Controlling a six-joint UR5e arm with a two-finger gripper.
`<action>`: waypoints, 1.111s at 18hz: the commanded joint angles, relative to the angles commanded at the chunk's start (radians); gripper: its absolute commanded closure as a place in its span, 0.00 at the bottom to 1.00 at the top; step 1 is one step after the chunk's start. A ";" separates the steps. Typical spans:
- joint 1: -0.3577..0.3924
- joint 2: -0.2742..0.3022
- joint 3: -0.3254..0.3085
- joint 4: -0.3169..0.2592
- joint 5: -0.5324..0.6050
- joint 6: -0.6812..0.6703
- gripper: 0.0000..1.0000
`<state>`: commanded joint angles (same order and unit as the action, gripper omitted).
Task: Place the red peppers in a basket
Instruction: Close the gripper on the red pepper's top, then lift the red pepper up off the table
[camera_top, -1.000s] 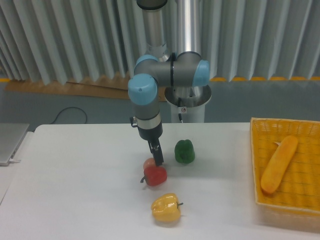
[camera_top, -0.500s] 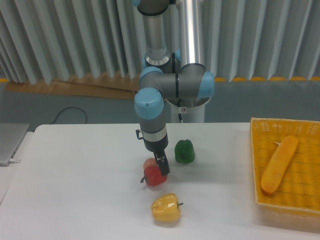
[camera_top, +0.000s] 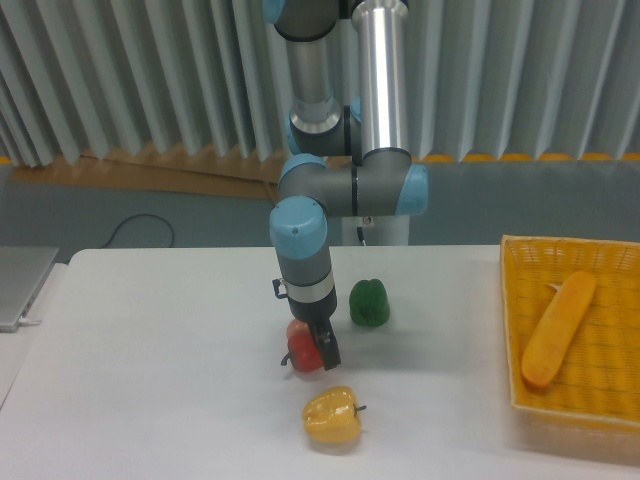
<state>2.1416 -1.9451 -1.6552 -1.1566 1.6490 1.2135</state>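
Basket (camera_top: 575, 405) holds orange vegetable (camera_top: 558, 329); claw (camera_top: 326, 350) at red pepper (camera_top: 303, 349), grip state unclear.

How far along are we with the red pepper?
Nothing is delivered yet: the red pepper sits on the table, far left of the basket. The end effector is down at the pepper; whether it grips is unclear. Lift, carry and drop remain.
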 joint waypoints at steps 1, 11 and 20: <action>-0.008 -0.002 0.000 0.011 0.002 -0.014 0.00; -0.029 -0.037 0.000 0.054 0.032 -0.049 0.01; -0.016 -0.029 -0.002 0.049 0.034 -0.049 0.44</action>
<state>2.1261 -1.9743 -1.6567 -1.1075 1.6828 1.1643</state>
